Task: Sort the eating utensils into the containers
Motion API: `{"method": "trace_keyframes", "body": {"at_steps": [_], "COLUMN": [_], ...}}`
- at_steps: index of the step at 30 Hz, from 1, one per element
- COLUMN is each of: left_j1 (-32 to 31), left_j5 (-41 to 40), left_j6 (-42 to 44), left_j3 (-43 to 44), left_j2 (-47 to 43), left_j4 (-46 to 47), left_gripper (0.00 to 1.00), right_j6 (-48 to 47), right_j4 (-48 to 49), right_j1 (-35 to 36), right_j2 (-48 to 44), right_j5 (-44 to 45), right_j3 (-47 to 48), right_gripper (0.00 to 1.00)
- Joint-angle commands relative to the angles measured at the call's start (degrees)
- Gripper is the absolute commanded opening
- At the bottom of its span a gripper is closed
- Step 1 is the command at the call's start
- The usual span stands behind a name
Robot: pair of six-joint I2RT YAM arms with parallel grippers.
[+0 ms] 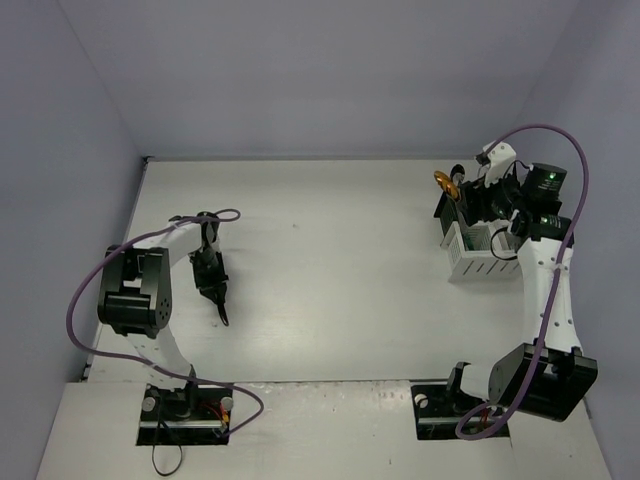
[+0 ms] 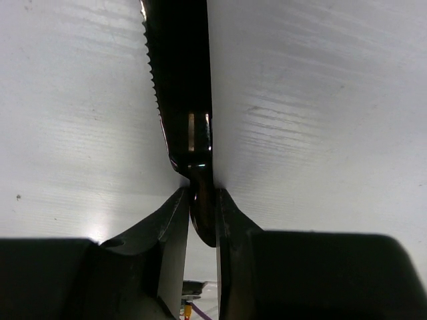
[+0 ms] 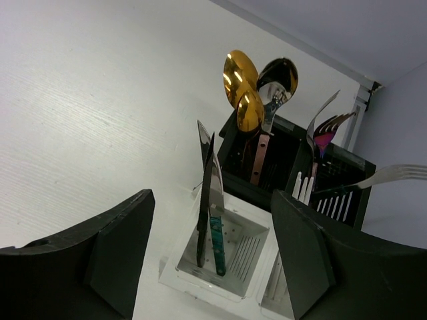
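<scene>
My left gripper [image 1: 214, 292] is shut on the handle of a black serrated knife [image 2: 179, 80], low over the table's left part. Its fingertips [image 2: 179, 203] pinch the handle, and the blade points away from the wrist. The knife's end shows in the top view [image 1: 225, 317]. My right gripper [image 3: 213, 260] is open and empty above the white slotted bin [image 3: 200, 280]. That bin holds a black knife [image 3: 204, 213] and a teal-handled knife [image 3: 217, 243]. The black bin [image 3: 240, 180] behind it holds gold spoons [image 3: 241, 83]. Forks [image 3: 325, 130] with a pink handle and a pale fork [image 3: 303, 188] stand in the neighbouring bins.
The joined bins [image 1: 470, 262] stand at the table's right edge, with the right arm [image 1: 545, 290] bent over them. A purple cable [image 1: 150, 240] loops beside the left arm. The side walls rise close to both table edges. The back wall [image 1: 330, 80] runs along the far edge.
</scene>
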Motion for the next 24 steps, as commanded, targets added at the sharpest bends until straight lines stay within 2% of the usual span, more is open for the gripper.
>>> {"method": "trace_keyframes", "body": {"at_steps": [1, 6, 11, 12, 13, 18, 24], "left_j1": [-2.0, -5.0, -7.7, -7.9, -8.1, -10.2, -12.7], "left_j5": [-1.7, 0.6, 2.5, 2.7, 2.8, 4.0, 8.3], "left_j6": [3.3, 5.2, 6.5, 6.6, 6.6, 6.7, 5.2], "left_j3": [1.2, 2.6, 5.7, 6.2, 6.5, 8.1, 10.2], "left_j2": [-3.0, -10.2, -15.5, -16.1, -16.7, -21.1, -24.6], "left_j4": [8.4, 9.7, 9.7, 9.8, 9.8, 11.9, 15.4], "left_gripper": [0.00, 0.00, 0.00, 0.00, 0.00, 0.00, 0.00], "right_j6": [5.4, 12.5, 18.6, 20.5, 20.6, 29.3, 42.1], "right_j4": [3.4, 3.4, 3.6, 3.6, 3.6, 5.5, 10.4], "right_j1": [-0.4, 0.5, 5.8, 8.7, 8.8, 21.9, 30.1], "right_j2": [-3.1, -2.1, -0.4, 0.0, 0.2, 3.6, 11.4], "right_j5": [-5.2, -9.5, -10.2, -9.9, -9.5, -7.3, -5.6], "right_j3": [6.4, 11.2, 14.1, 14.1, 14.1, 14.7, 19.3], "right_gripper": [0.70, 0.73, 0.74, 0.74, 0.74, 0.74, 0.72]}}
